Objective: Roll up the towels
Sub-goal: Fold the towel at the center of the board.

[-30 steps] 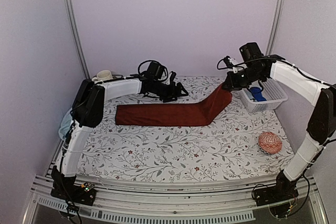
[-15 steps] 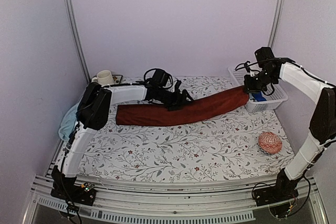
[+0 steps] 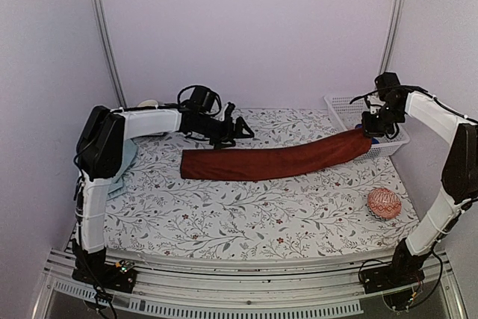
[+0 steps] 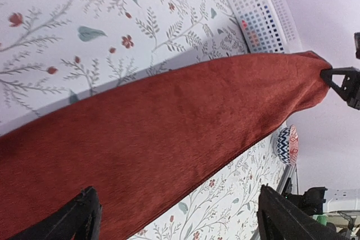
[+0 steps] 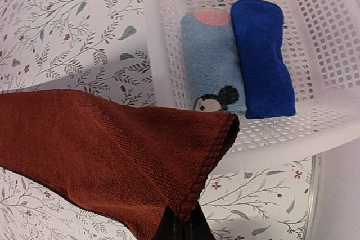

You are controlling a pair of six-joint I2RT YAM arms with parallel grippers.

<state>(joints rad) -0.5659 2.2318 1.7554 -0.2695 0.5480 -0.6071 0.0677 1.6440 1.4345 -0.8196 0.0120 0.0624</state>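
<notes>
The red towel (image 3: 269,162) lies stretched along the table (image 3: 246,214), its long axis running leftward from the right gripper (image 3: 370,134), which pinches its end corner beside the basket (image 3: 340,104). The left gripper (image 3: 235,128), jaws wide apart, hovers just behind the towel, nearer its free end.

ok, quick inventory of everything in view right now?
red towel: 1, dark red, stretched across the table
rolled towels: 2, light blue roll beside dark blue roll, in the basket
basket: 1, white, far right of table
patterned ball: 1, red and white, near right of table
cloth: 1, pale blue, left table edge, partly hidden
cream object: 1, far left corner, mostly hidden
table: 1, floral cover
left gripper: 1, black, open, above towel's left part
right gripper: 1, black, shut on towel's right end by the basket
</notes>
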